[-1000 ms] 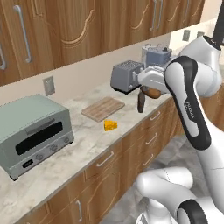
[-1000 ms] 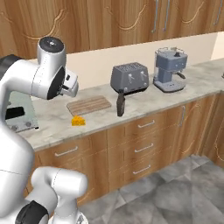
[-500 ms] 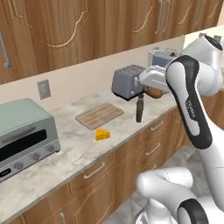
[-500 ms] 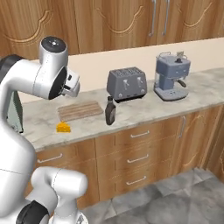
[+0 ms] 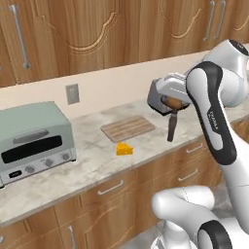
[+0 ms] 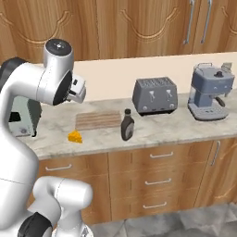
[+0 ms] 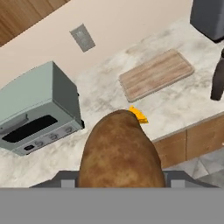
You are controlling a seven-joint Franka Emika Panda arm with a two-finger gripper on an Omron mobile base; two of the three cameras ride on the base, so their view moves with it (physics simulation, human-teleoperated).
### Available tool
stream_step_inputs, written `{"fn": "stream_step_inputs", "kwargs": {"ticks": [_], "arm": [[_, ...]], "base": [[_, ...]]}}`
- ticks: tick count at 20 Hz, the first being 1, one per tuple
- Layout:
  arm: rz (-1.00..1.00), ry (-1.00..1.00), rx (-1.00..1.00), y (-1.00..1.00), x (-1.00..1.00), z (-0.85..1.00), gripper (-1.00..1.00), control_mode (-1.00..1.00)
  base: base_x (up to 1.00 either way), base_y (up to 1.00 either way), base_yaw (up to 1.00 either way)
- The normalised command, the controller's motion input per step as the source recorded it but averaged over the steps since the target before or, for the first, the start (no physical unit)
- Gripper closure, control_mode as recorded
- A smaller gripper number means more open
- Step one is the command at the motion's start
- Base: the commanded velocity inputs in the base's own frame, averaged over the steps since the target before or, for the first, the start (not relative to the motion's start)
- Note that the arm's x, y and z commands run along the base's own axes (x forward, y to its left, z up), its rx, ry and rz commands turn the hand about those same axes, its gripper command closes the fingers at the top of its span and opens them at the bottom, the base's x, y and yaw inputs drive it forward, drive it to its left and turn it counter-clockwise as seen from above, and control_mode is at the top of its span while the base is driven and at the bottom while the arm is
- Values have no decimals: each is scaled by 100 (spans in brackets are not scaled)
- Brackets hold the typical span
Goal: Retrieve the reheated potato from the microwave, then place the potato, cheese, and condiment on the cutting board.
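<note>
Above the counter [image 5: 92, 160], my end effector [image 5: 173, 102] pinches the potato [image 7: 119, 151]; below lie the cutting board [image 7: 156, 73], the cheese [image 5: 124, 149] beside it, and the condiment [image 6: 127, 125] nearby.

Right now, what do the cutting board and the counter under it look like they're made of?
The cutting board looks like light wood with a matte finish: brown tone, lengthwise grooves like grain. The counter looks like polished stone, maybe marble: pale and mottled with grey veining. As a render, both are guesses.
</note>
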Motion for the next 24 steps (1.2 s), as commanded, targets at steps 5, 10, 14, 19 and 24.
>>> {"fn": "stream_step_inputs", "kwargs": {"ticks": [5, 10, 14, 19, 24], "arm": [[0, 0, 0, 0, 0, 0, 100, 100], [0, 0, 0, 0, 0, 0, 100, 100], [0, 0, 0, 0, 0, 0, 100, 100], [0, 0, 0, 0, 0, 0, 100, 100], [0, 0, 0, 0, 0, 0, 100, 100]], "base": [[34, -34, 38], [33, -43, 29], [33, -43, 29], [34, -41, 29], [38, -40, 26]]}}
